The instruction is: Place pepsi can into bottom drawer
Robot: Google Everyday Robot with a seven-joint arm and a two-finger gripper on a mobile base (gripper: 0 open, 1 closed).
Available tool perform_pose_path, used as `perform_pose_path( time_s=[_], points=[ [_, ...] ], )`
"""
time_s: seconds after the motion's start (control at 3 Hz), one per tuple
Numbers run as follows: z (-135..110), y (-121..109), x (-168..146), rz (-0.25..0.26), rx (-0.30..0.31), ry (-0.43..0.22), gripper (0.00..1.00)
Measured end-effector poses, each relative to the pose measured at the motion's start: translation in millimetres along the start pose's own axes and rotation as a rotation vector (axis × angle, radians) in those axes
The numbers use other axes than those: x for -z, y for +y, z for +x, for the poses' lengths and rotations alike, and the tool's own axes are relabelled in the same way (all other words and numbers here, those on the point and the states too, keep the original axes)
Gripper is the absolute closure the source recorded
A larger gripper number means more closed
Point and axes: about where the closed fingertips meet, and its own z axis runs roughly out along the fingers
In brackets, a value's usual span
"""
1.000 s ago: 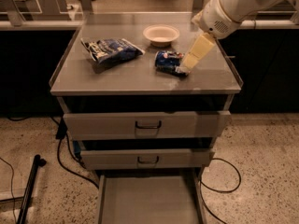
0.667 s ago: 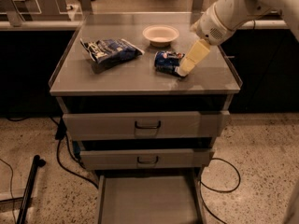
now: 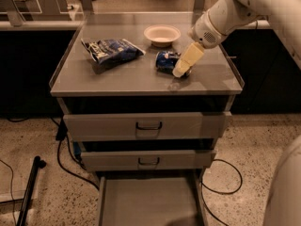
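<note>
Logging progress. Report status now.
Arm's gripper at the pepsi can on the cabinet top. Can not lifted. Below, bottom drawer open. Nearby chip bag and bowl apart from it.

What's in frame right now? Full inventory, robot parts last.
pepsi can: 1, blue, lying on the cabinet top, right of centre
chip bag: 1, blue, crinkled, cabinet top, left side
bowl: 1, white, cabinet top, behind the can
cabinet top: 1, grey, flat surface above the drawers
top drawer: 1, grey with dark handle, just under the top
middle drawer: 1, grey with dark handle, below it
bottom drawer: 1, grey, pulled out, floor bare
cables: several, black, on the floor both sides of the cabinet
pole: 1, black, floor at left
arm: 1, white, reaching in from upper right
gripper: 1, cream, at the can's right side
</note>
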Motion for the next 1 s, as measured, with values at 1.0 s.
perform_pose_path(
  time_s=[1.0],
  points=[
    [3,-8,-42,-0.032,-0.067,0.006,0.00]
  ],
)
